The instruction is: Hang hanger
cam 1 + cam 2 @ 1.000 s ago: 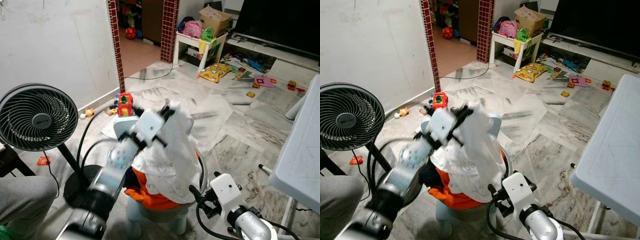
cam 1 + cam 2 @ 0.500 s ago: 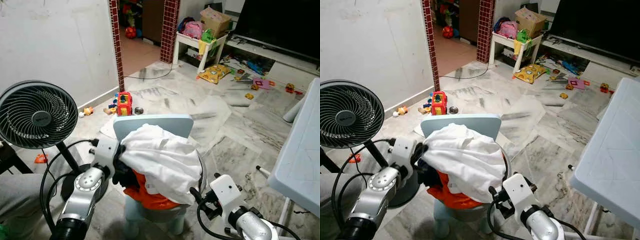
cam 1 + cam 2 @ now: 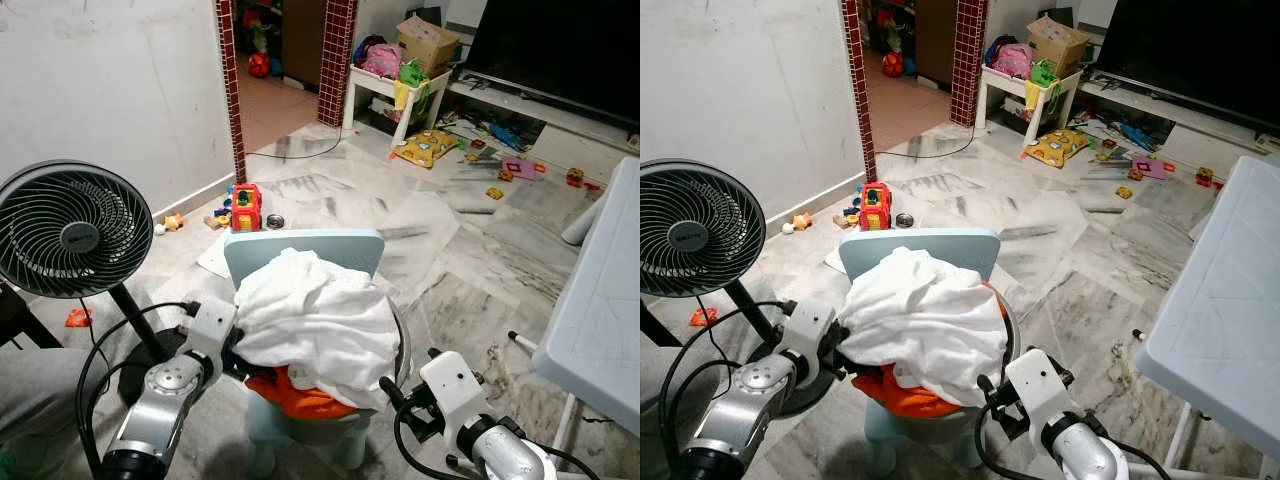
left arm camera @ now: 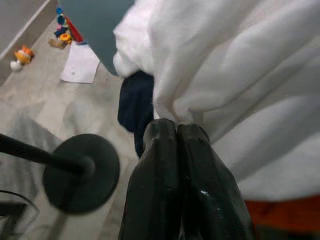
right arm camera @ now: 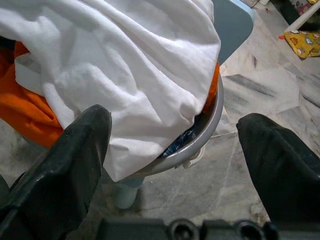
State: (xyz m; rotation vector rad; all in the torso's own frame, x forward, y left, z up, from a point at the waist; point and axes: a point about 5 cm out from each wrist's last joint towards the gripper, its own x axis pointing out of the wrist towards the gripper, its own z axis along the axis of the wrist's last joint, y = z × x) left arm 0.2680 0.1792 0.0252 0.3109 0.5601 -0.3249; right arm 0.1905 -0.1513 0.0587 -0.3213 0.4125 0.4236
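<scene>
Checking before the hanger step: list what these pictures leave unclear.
- Hanger: I can make none out; the white cloth covers the basin.
- Dark garment: mostly hidden under the cloth.
- Left hand: fingers together at the cloth's edge; any pinch is hidden.
- Person's grey-clad leg: cut off by the frame edge.

Pale blue chair (image 3: 300, 250) heaped with white cloth (image 3: 318, 320), fan (image 3: 65, 232) close left, white table (image 3: 600, 320) right, toy-strewn marble floor (image 3: 400, 215) beyond
</scene>
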